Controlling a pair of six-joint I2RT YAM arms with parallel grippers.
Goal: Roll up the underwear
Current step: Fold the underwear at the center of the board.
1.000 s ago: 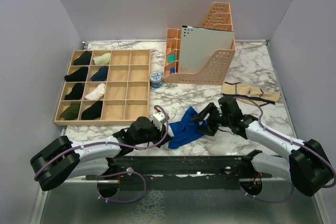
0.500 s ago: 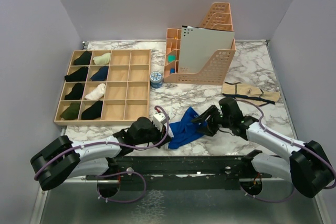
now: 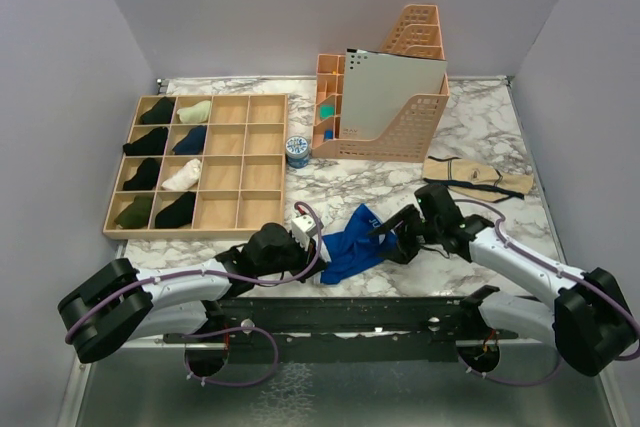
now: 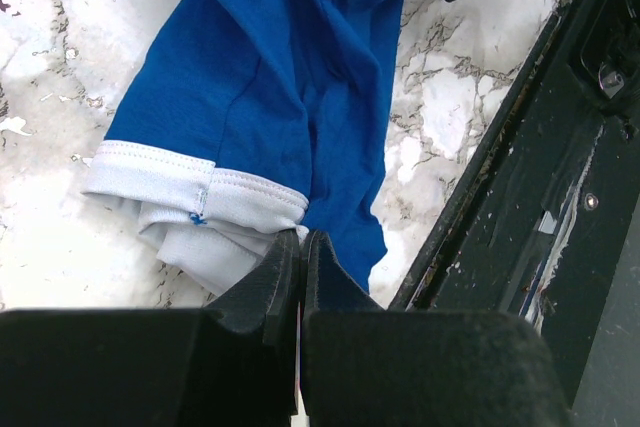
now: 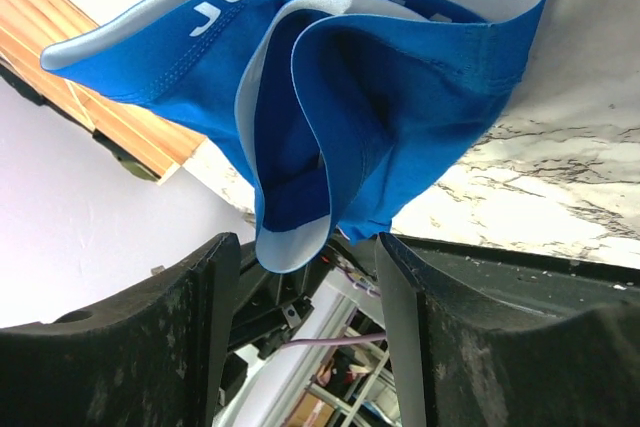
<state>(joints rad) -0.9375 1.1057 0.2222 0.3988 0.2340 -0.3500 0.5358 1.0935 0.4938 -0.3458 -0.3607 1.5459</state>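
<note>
**Inspector:** Left gripper [image 4: 301, 243], report its state.

**Operator:** My jaws are pressed together with almost no gap. They pinch the blue underwear [image 3: 350, 244] at its edge, right beside the white leg hem. From above, I grip the garment's 8 o'clock corner.

**Inspector:** And the right gripper [image 5: 308, 243]?

**Operator:** My fingers [image 5: 222, 287] are spread wide and nothing is clamped. A hanging fold of the blue cloth dips down between the tips. I cannot tell whether it touches either finger. The gripper sits at the garment's 3 o'clock side.

**Inspector:** Location of the garment?

**Operator:** It lies crumpled on the marble table [image 3: 480, 117] at 6 o'clock, near the front edge and between my two arms. The lettered waistband faces my right wrist camera.

**Inspector:** Surroundings?

**Operator:** A wooden compartment tray [image 3: 195, 231] sits at 10 o'clock, with rolled items in its two left columns. An orange file holder [image 3: 400, 132] stands at 12 o'clock. A beige garment [image 3: 478, 175] lies at 2 o'clock, well apart from the blue one.
</note>
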